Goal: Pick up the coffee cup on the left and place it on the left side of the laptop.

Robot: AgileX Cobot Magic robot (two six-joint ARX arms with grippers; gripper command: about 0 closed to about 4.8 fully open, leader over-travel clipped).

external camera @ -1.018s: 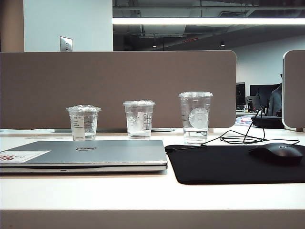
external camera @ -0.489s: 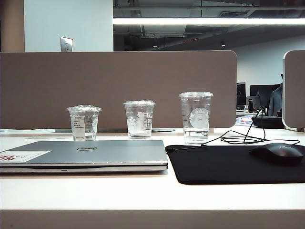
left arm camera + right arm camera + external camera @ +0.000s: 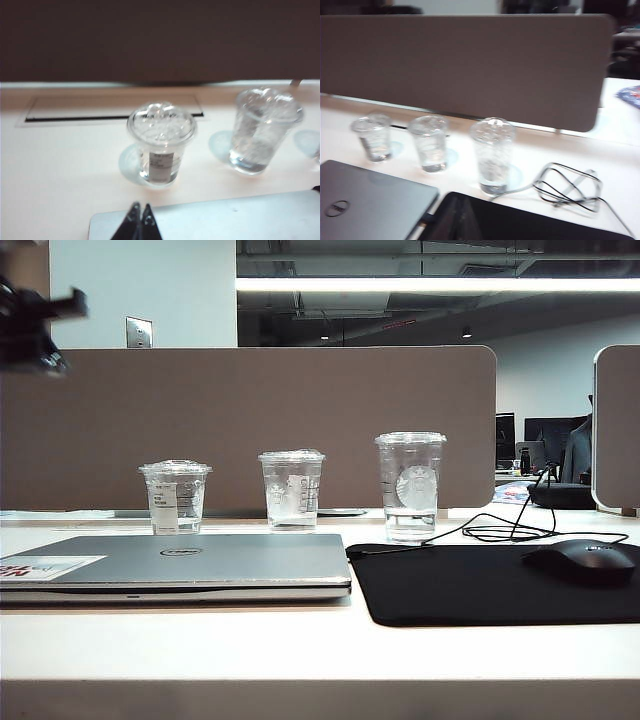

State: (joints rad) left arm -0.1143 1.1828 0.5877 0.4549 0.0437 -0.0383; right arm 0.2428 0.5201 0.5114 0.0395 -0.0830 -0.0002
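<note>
The coffee cup (image 3: 176,497) is the shortest clear cup, with a flat lid and a narrow white label, and stands leftmost of three behind the laptop (image 3: 180,562). In the left wrist view the coffee cup (image 3: 161,143) stands upright just beyond the laptop's (image 3: 225,220) back edge. My left gripper (image 3: 140,209) hovers over that edge, short of the cup, shut and empty. My left arm (image 3: 30,328) shows as a dark blur high at the far left. My right gripper (image 3: 462,207) hangs short of the mouse mat's (image 3: 530,225) far corner beside the laptop (image 3: 370,202), fingers together, holding nothing.
A slightly taller cup with a crinkled lid (image 3: 291,490) and the tallest cup with a round logo (image 3: 410,485) stand right of the coffee cup. A black mouse (image 3: 585,560) lies on the black mat (image 3: 480,585), with its coiled cable (image 3: 500,530) behind. A brown partition (image 3: 250,420) closes the back.
My left arm has swung into the exterior view at the top left, blurred with motion. The cups, laptop and mouse have not moved.
</note>
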